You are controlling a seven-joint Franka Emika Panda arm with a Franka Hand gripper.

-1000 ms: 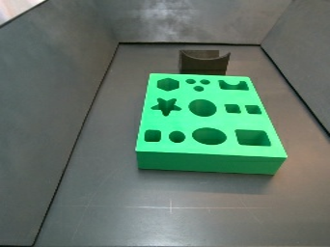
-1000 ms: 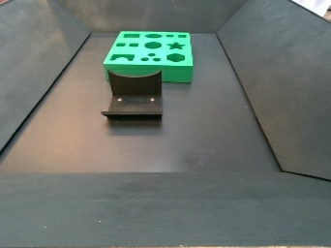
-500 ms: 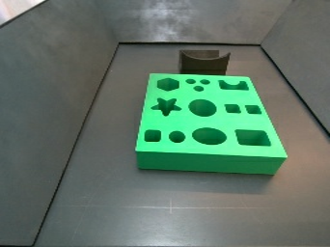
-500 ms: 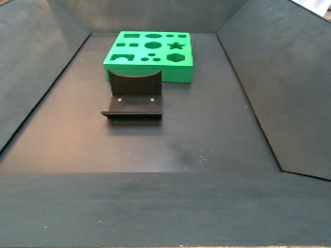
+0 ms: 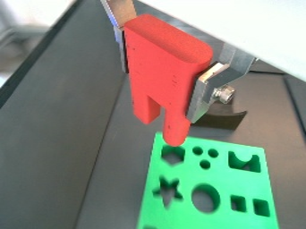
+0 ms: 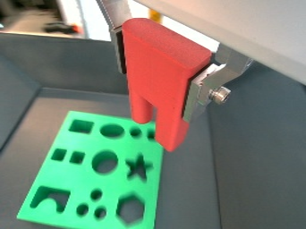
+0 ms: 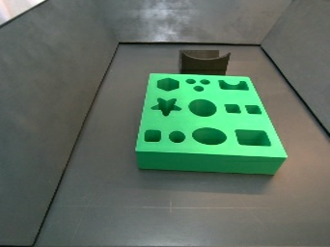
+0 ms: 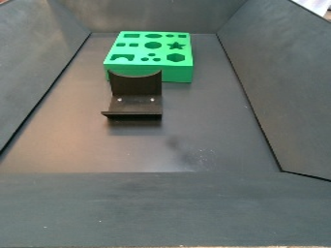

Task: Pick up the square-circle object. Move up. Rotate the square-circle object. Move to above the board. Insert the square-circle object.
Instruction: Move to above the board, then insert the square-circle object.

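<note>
Your tool [image 5: 171,55] is clamped on the square-circle object [image 5: 163,76], holding its blocky top between the silver fingers [image 6: 210,82] with both legs hanging down, high above the board [image 5: 206,183]; neither side view shows the arm. Expect the red piece to be light, rigid plastic with smooth, fairly slippery faces, so keep hold on the flat sides of the top. If it meets the edge of a hole, it could twist in the pads.
</note>
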